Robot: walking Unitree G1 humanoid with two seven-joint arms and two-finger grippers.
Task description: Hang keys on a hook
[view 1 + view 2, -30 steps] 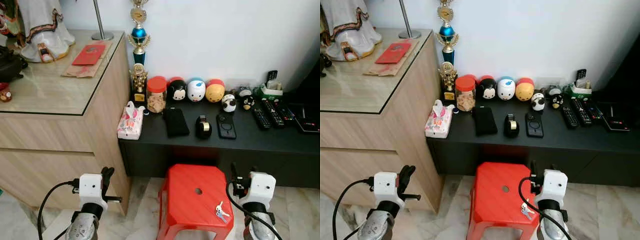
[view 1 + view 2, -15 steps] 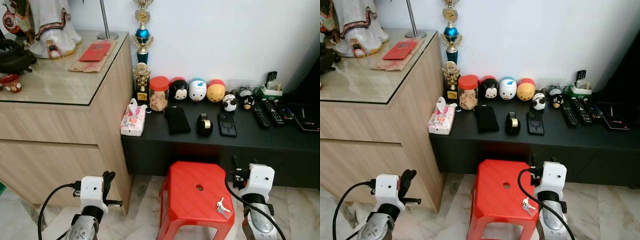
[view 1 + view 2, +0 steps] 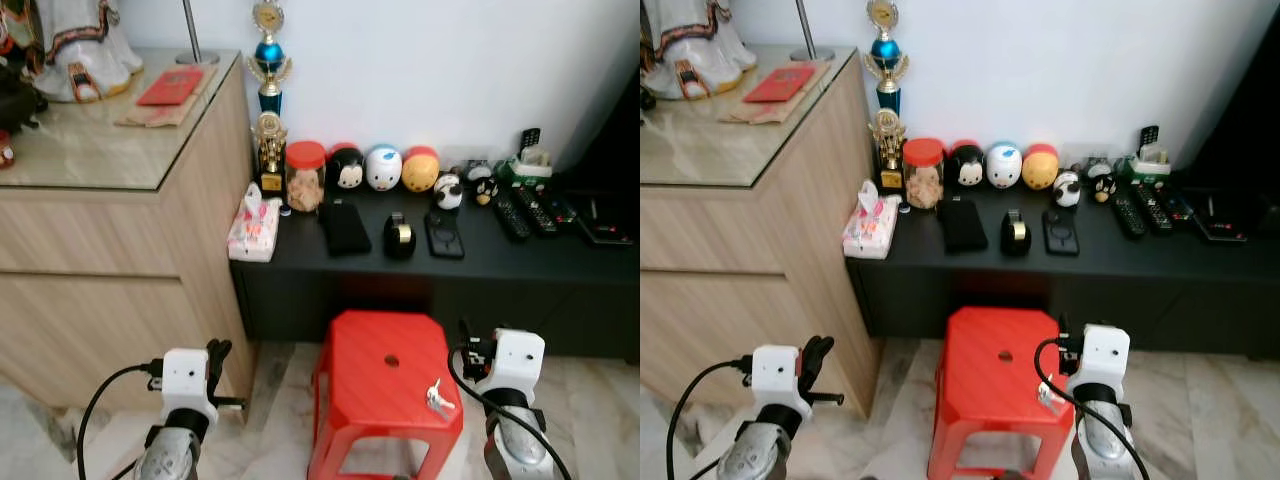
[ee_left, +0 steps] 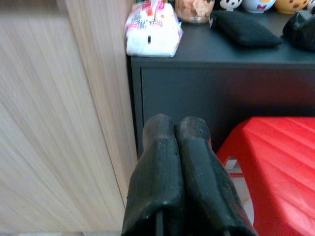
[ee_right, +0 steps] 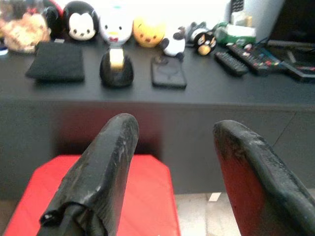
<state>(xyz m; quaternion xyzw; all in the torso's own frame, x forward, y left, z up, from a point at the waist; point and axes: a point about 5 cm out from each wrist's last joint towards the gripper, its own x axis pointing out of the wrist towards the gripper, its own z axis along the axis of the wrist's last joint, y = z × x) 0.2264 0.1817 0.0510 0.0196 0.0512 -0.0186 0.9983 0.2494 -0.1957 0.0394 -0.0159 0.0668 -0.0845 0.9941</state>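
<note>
The keys lie on the red stool, beside the released right hand; the left hand hangs clenched.

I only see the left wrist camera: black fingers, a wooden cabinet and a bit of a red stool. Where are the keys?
Observer: The keys lie on top of the stool, near its right edge, close to the right gripper.
Operator: Is that gripper open?
Observer: Yes, it is open, with nothing between its fingers.
Operator: What's at the far right of the black shelf?
Observer: Several remotes lie there.
</note>
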